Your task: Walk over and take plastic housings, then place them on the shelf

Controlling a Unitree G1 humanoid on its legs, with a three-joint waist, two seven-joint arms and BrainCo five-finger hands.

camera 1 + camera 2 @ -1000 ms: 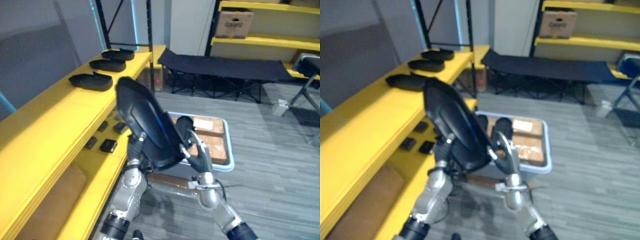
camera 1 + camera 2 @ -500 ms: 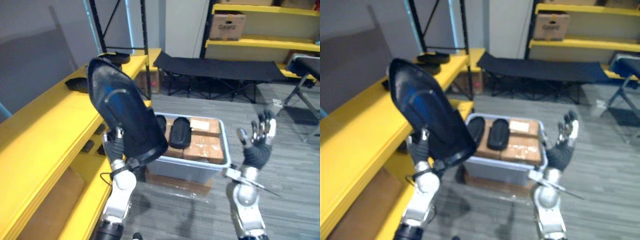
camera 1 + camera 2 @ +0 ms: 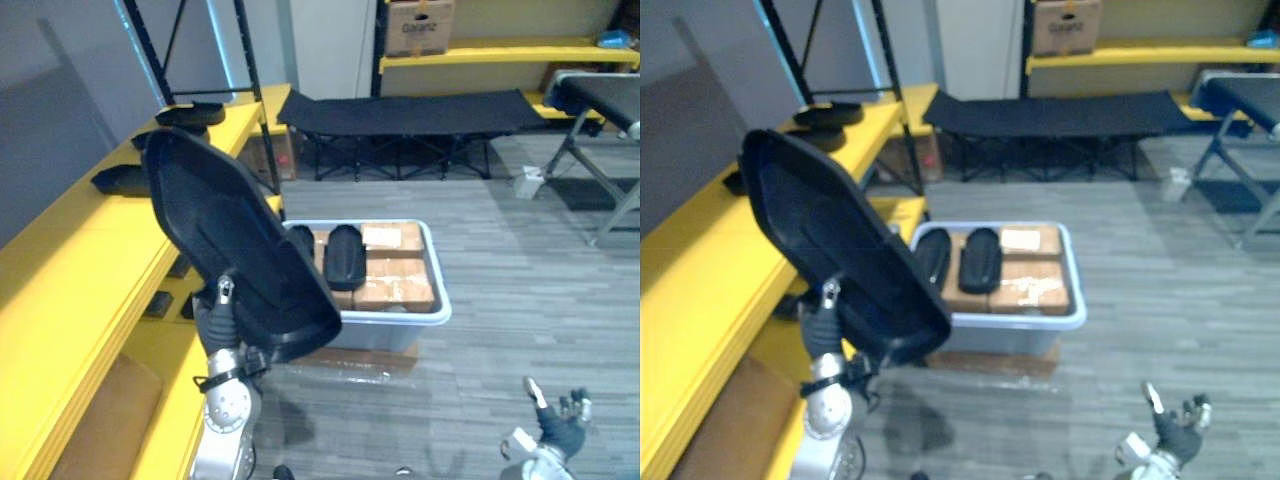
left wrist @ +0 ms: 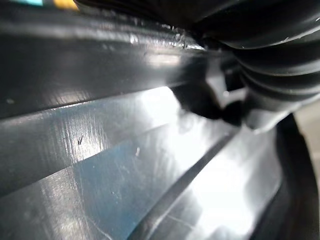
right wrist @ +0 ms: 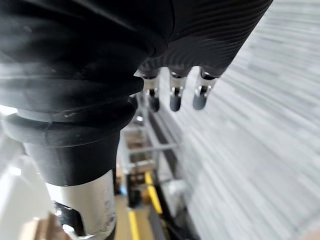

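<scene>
The left hand has its thumb pressed on the front of a big black plastic housing; the rest of the hand is behind it, so the low end is pinched tight. The housing is up in the air and tipped back, right beside the yellow shelf; other housings lie flat farther along the shelf top.

The right hand is held out in the air above the floor, well apart from everything; its fingers are straight and a bit spread, and they hold nothing.

Farther off, between the two hands, a grey tub sits on the floor; two housings and some brown boxes lie inside it; a black cot stands behind the tub.
</scene>
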